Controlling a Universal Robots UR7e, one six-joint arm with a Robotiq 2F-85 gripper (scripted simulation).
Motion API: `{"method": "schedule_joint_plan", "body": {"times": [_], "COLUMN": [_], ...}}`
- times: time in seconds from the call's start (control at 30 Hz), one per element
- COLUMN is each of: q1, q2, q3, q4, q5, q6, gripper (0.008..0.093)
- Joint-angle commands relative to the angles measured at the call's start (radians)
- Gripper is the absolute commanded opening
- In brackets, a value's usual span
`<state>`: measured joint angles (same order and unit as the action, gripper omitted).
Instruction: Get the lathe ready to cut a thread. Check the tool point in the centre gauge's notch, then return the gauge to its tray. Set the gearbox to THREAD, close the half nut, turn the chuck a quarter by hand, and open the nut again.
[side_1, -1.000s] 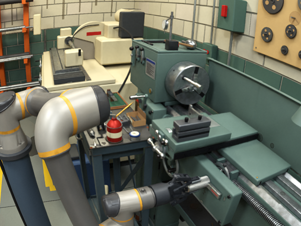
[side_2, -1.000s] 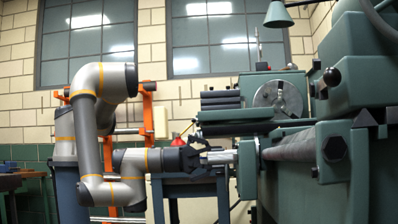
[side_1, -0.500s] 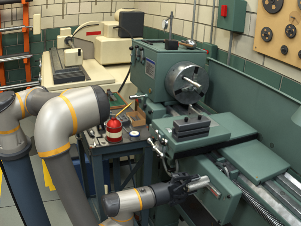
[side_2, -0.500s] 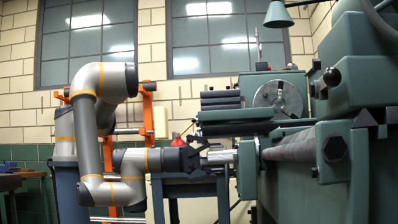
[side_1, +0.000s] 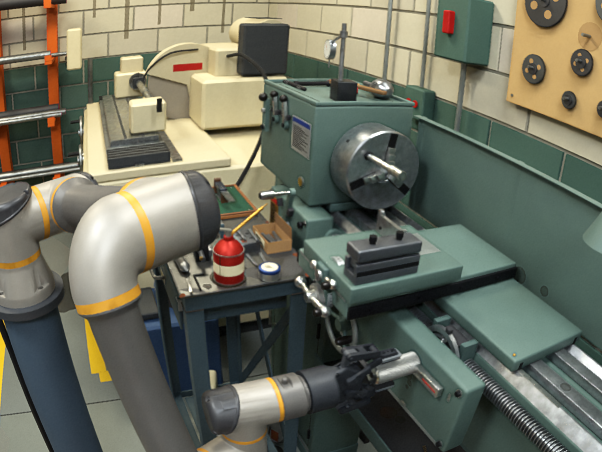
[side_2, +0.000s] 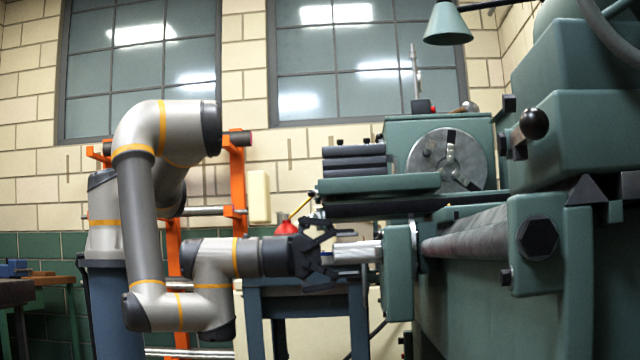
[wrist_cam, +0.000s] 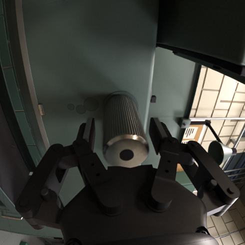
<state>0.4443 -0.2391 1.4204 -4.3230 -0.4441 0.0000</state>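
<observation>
The half-nut lever (side_1: 406, 369) (side_2: 356, 251) (wrist_cam: 124, 130) is a knurled steel handle jutting from the front of the lathe's green apron, low under the carriage. My gripper (side_1: 369, 369) (side_2: 320, 252) (wrist_cam: 122, 130) is open around the handle's free end and holds nothing. The chuck (side_1: 375, 165) (side_2: 446, 159) sits on the headstock above, with a steel bar in its jaws. The tool post (side_1: 384, 255) (side_2: 354, 160) stands on the carriage. The green-lined tray (side_1: 232, 199) lies at the back of the blue tool cart's top; I cannot make out the gauge in it.
The blue tool cart (side_1: 235, 285) stands left of the apron with a red oil can (side_1: 228, 260), a small box (side_1: 274, 235) and hand tools on top. The leadscrew (side_1: 510, 410) runs along the bed to the right. My arm's elbow (side_1: 135, 235) fills the left foreground.
</observation>
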Motion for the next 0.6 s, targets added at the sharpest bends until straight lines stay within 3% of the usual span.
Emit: {"method": "schedule_joint_plan", "body": {"times": [0.0,0.57], "q1": [-0.002,-0.112], "q2": [-0.002,-0.032], "q3": [0.002,0.13], "q4": [-0.002,-0.098], "q5": [0.002,0.112], "q6": [0.0,0.0], "gripper": [0.068,0.068]}}
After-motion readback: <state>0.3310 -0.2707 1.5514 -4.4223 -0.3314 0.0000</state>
